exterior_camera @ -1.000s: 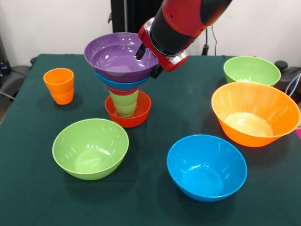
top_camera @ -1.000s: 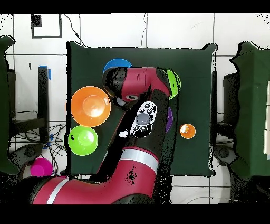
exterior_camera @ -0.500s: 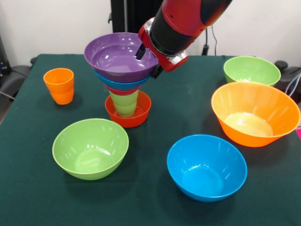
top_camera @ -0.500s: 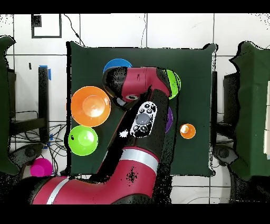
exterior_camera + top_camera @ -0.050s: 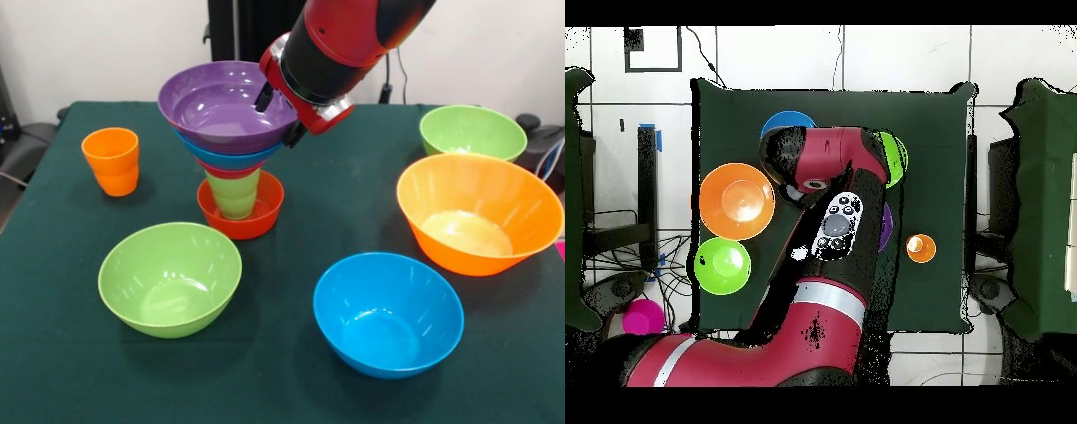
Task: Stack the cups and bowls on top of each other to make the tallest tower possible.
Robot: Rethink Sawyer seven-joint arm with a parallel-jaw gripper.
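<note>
gripper (image 5: 275,113) — front view: the two dark fingers straddle the right rim of the purple bowl (image 5: 221,104), one inside, one under the outer wall; they stand slack, not pinching it. the arm (image 5: 340,44) comes in from 1 o'clock.

the tower (image 5: 234,150) sits a little up and left of table centre: red-orange bowl (image 5: 241,212) as base, light green cup (image 5: 234,194) standing in it, then a thin red rim, a blue bowl (image 5: 225,157) and the purple one on top. widening upward, so likely top-heavy; the gripper is open at the rim, not holding the top bowl.

loose pieces: orange cup (image 5: 112,160) at 9 o'clock of the tower, lime bowl (image 5: 169,277) at 7, second blue bowl (image 5: 388,314) at 5, large orange bowl (image 5: 479,213) at 3, green bowl (image 5: 472,132) at 2.

overhead view: the arm covers the tower — only a purple sliver shows. the gripper is hidden.

no brand, label or writing readable in either view.
</note>
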